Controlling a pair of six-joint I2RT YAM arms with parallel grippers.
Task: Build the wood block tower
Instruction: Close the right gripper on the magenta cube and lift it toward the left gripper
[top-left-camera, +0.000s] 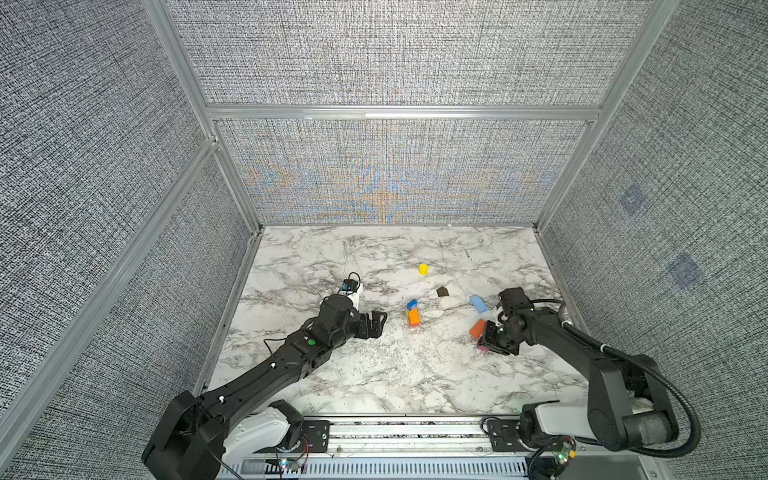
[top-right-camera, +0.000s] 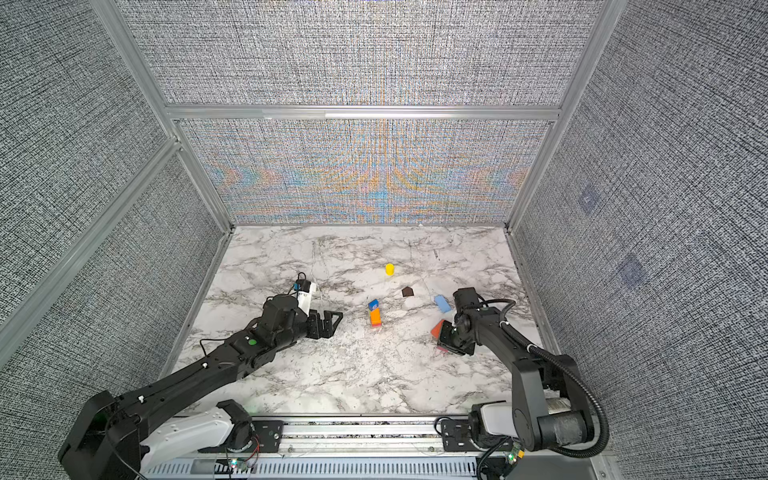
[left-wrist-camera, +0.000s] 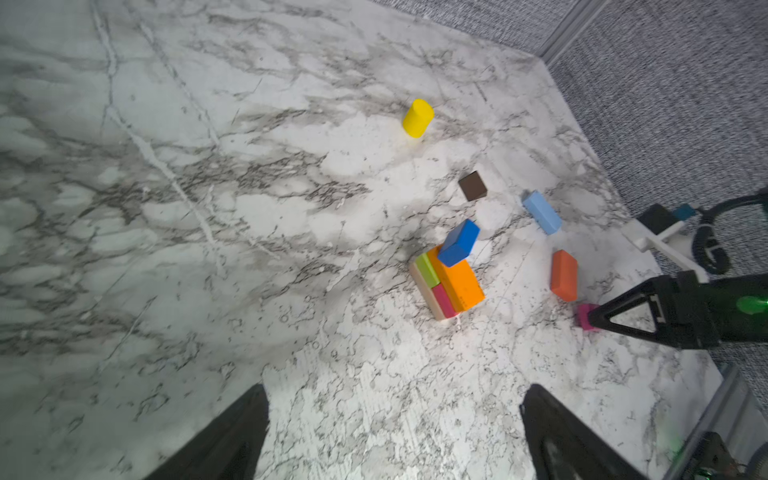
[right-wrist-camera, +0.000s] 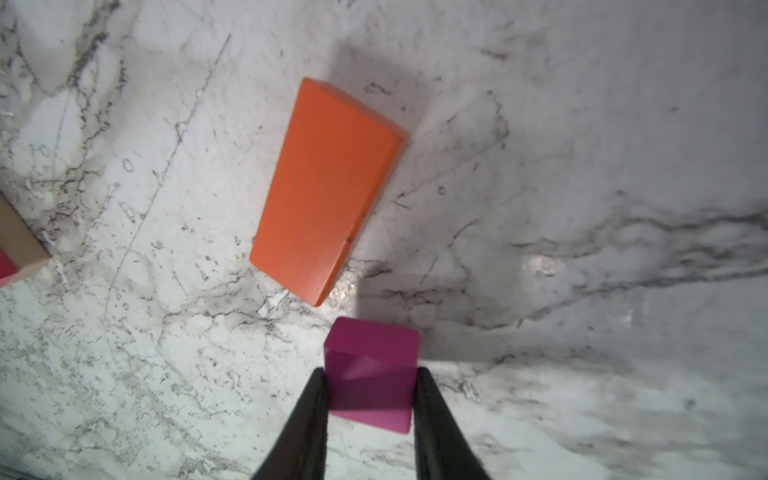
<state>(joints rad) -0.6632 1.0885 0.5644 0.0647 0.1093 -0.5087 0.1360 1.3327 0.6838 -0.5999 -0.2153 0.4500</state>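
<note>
The tower is a short stack at mid-table: a tan base, green and pink blocks, an orange slab and a tilted blue cube on top. My right gripper is shut on a magenta cube, which sits low at the table. An orange brick lies just beyond that cube. My left gripper is open and empty, left of the tower.
A yellow cylinder, a dark brown block and a light blue brick lie loose behind and right of the tower. Grey walls enclose the marble table on three sides.
</note>
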